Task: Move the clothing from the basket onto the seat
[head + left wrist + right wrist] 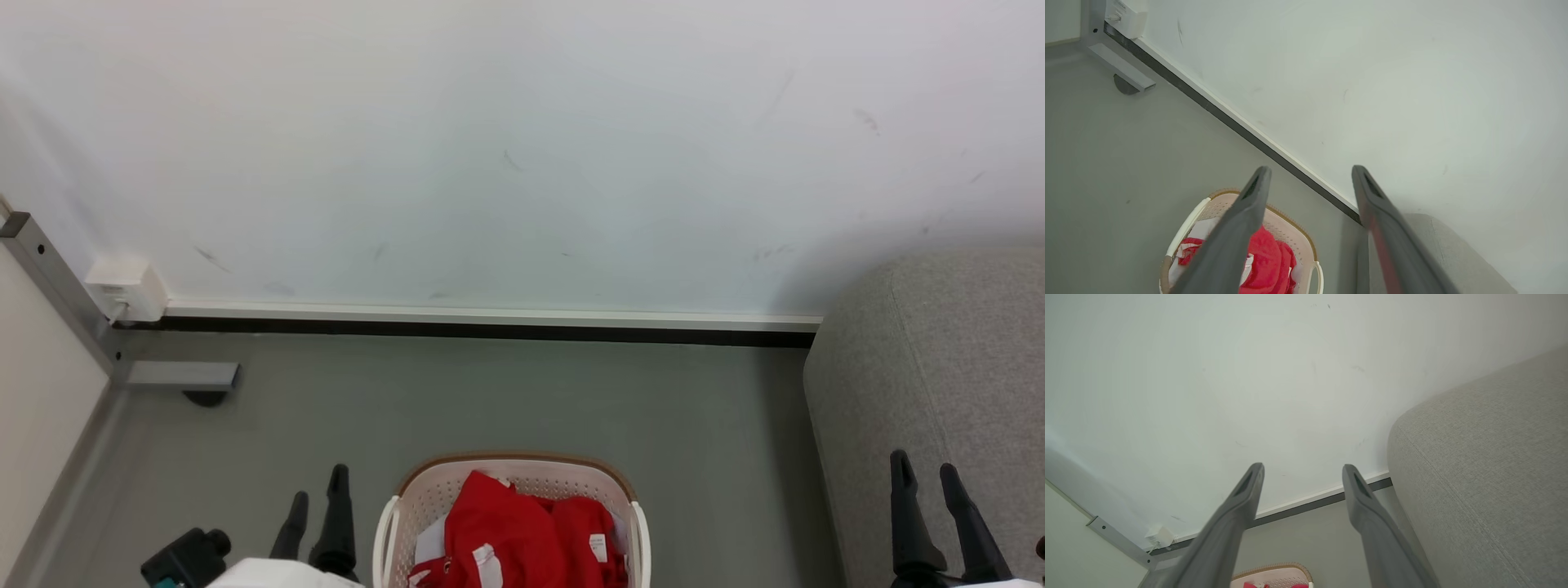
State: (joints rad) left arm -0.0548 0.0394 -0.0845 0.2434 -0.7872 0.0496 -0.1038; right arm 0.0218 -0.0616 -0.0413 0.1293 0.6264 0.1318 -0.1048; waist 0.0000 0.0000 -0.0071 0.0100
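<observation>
**Red clothing heaped in the basket, both grippers open and empty**

The red clothing [506,531] is seen piled inside the cream perforated laundry basket [424,482], with white tags showing on the uppermost folds. A pale sheet [430,539] is glimpsed under the red fabric at the basket's left side. The basket, edged with a brown rim, is set on the grey floor [490,392], at the bottom centre of the head view and clear of the wall [522,147].

The light grey woven sofa [939,367] is seen at the right, its rounded end set against the wall. A strip of bare floor is left between the sofa and the basket.

The left gripper [318,482] is held just to the left of the basket, above the floor. Its jaws are spread apart and nothing is held between them. In the left wrist view, the basket and the red fabric are seen beyond and partly behind one finger.

The right gripper [922,461] is held in front of the sofa's near edge, well apart from the basket. Its jaws are likewise parted and empty.

A white skirting strip [490,313] is run along the foot of the wall. A white socket box [126,290] is mounted at its left end, beside a grey metal frame [49,273].
</observation>
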